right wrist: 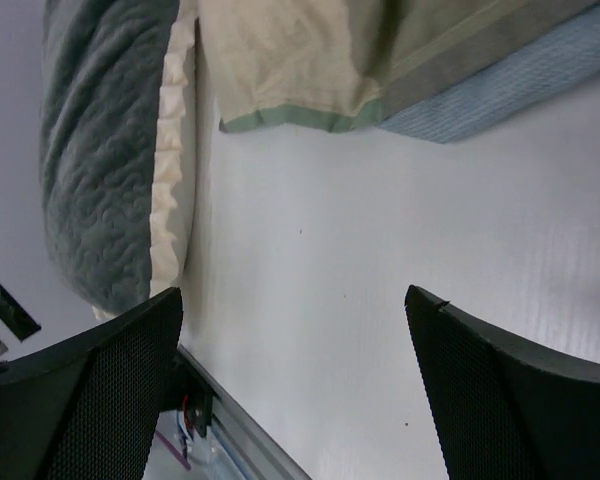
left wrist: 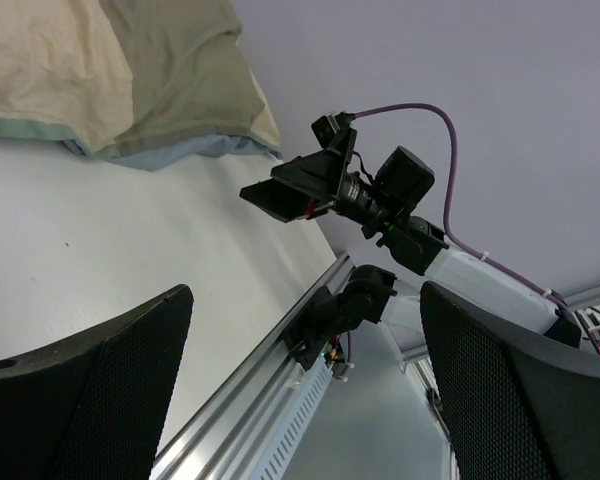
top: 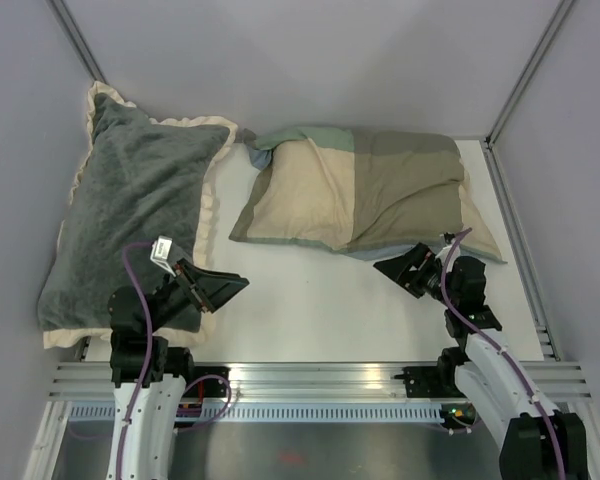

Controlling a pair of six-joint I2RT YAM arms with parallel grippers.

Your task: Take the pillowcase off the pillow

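The pillowcase (top: 365,190), in beige and sage-green blocks with a grey-blue underside, lies empty and rumpled at the back middle of the table. The pillow is out of it. The pillowcase's near edge also shows in the left wrist view (left wrist: 130,80) and in the right wrist view (right wrist: 380,60). My left gripper (top: 232,286) is open and empty, near the table's front left, well short of the pillowcase. My right gripper (top: 395,268) is open and empty, just in front of the pillowcase's near right corner, apart from it. Both are above bare table.
A large dark grey plush pillow (top: 130,215) with a cream ruffle lies along the left side, beside my left arm; it also shows in the right wrist view (right wrist: 105,150). Grey walls close the back and sides. An aluminium rail (top: 310,380) runs along the near edge.
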